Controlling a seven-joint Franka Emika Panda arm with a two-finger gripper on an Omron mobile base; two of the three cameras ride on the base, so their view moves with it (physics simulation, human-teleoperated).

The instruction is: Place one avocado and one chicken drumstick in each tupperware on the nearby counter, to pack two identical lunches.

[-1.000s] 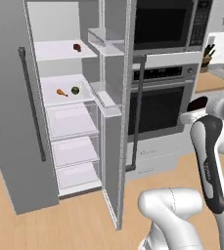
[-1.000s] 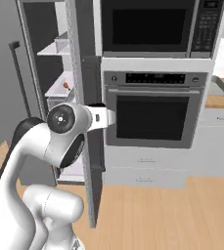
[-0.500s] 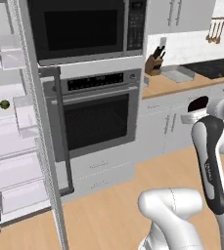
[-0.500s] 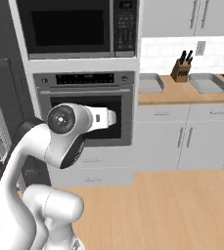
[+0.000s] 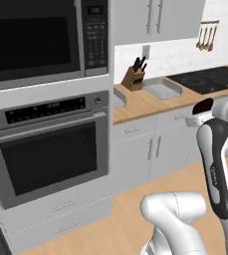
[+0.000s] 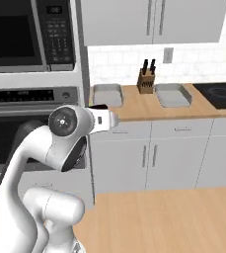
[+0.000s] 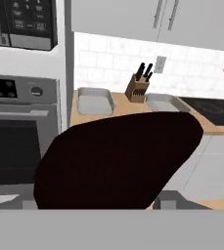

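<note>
Up close, avocado (image 7: 116, 158) in claw (image 7: 94, 202)

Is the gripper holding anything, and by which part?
Apparently the avocado, a dark oval at the gripper; the contact points are hidden.

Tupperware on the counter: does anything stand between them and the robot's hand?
Nothing visible does. The left tupperware and right tupperware lie uncovered on the counter, flanking the knife block, with bare floor before the cabinets.
</note>
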